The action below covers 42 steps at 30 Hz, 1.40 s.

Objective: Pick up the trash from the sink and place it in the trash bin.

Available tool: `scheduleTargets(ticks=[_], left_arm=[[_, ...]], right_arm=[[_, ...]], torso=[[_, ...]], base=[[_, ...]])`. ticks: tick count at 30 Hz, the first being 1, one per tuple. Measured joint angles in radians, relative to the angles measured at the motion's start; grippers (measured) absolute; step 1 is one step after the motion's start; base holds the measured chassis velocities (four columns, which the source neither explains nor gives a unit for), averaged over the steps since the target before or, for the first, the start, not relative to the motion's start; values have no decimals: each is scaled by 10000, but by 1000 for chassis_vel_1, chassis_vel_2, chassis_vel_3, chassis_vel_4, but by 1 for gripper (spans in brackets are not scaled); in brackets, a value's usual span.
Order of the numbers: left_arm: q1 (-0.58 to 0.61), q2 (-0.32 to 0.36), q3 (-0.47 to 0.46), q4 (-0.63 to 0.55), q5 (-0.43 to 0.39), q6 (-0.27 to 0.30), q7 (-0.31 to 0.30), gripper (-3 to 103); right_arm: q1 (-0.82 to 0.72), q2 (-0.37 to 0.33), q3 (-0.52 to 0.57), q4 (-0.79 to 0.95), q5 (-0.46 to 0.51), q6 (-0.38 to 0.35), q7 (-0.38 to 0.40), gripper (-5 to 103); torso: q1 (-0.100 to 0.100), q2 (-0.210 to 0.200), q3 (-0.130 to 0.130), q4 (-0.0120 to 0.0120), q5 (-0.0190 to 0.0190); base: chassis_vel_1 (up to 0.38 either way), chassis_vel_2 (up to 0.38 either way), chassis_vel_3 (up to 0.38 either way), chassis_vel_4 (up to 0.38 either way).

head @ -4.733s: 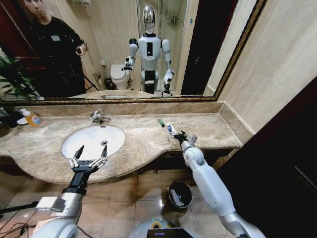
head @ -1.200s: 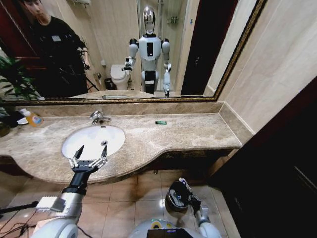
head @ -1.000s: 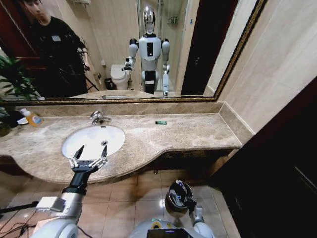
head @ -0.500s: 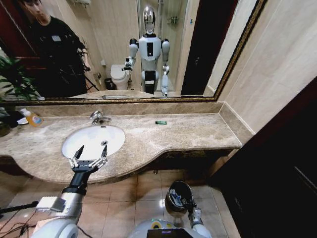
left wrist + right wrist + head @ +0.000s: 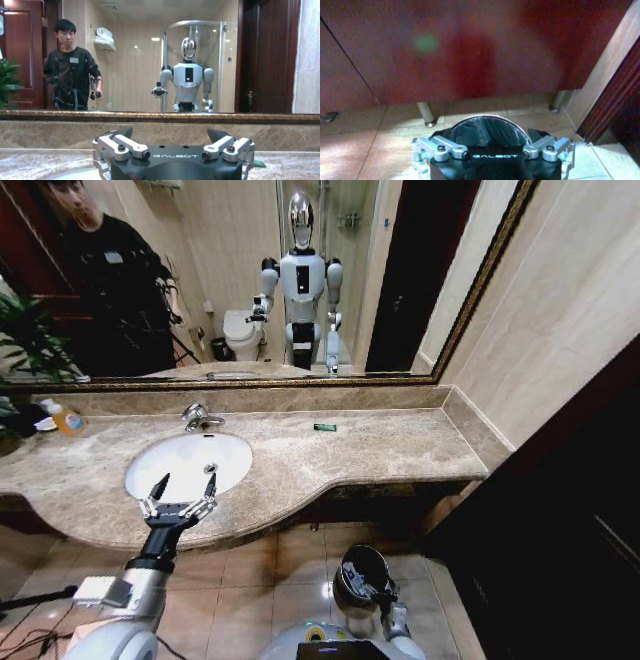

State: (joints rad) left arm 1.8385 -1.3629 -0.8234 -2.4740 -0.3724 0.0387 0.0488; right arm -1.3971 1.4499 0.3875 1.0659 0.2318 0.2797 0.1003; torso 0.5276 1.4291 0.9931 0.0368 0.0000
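Over the trash bin (image 5: pixel 362 571): right gripper (image 5: pixel 381 590), fingers spread.
Above the sink (image 5: pixel 190 463) edge: left gripper (image 5: pixel 182 490), fingers spread.
Counter: tiny dark-green piece (image 5: pixel 324 427).

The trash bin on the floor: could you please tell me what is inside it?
The trash bin shows a dark liner inside its shiny rim. The right gripper hangs over its near edge, covering part of the inside, so its contents cannot be made out.

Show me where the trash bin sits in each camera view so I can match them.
Head view: trash bin on the floor tiles below the marble top, under the right gripper.
Right wrist view: its metal rim just beyond the open right gripper.
Left wrist view: the left gripper faces the mirror over the marble top.
Shared landmark: the right gripper.
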Motion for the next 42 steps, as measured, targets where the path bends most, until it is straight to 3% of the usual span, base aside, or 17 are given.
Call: scheduleTargets(ticks=[31,36,42], left_arm=[[0,0,0,1,0,0,0,100],[0,0,0,1,0,0,0,100],[1,0,0,0,0,0,0,100]], right_arm=[[-240,-206,-74,436,70,57,-35,100],[-729,-428,-38,1462,-517,232,-23,100],[-1638,-932,77,3863,-984,233,-30,100]], torso=[[0,0,0,0,1],[0,0,0,0,1],[0,0,0,0,1]], base=[[0,0,0,0],[0,0,0,0],[0,0,0,0]])
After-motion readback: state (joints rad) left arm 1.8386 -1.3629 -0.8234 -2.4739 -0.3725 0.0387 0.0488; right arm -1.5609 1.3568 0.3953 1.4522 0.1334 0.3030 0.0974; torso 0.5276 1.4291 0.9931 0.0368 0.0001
